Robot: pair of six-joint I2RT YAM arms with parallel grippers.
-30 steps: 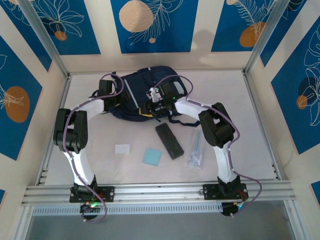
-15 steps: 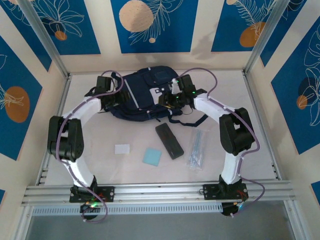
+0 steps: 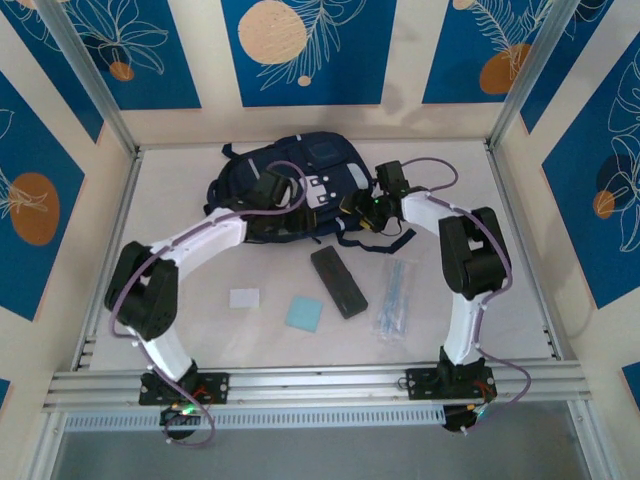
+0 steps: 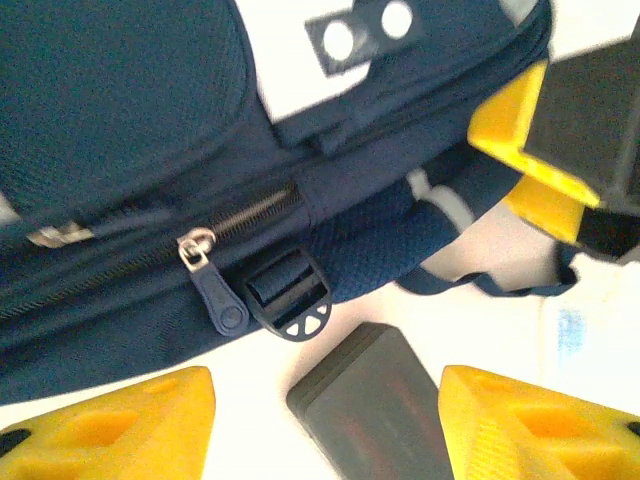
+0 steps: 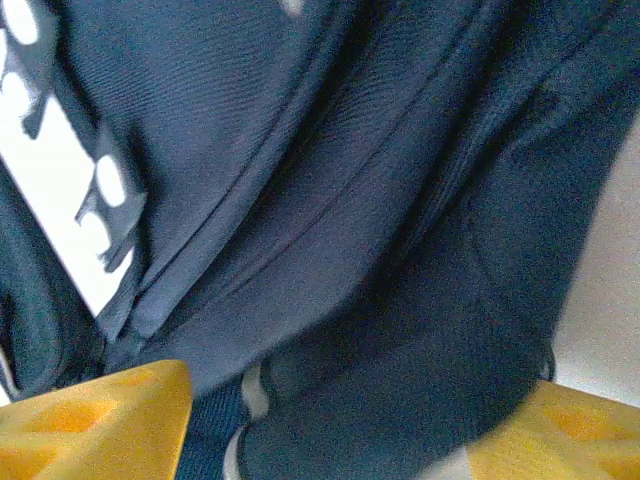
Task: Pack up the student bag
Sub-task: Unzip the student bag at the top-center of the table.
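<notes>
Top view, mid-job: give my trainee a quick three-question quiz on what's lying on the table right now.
1. True or false: the black case lies on the table, outside the backpack.
2. Which loose item lies furthest toward the left arm's side? A) white card B) blue pad C) clear packet
3. Fill in: ___ loose items lie on the table in front of the backpack.

Key: 1 true; 2 A; 3 four.
</notes>
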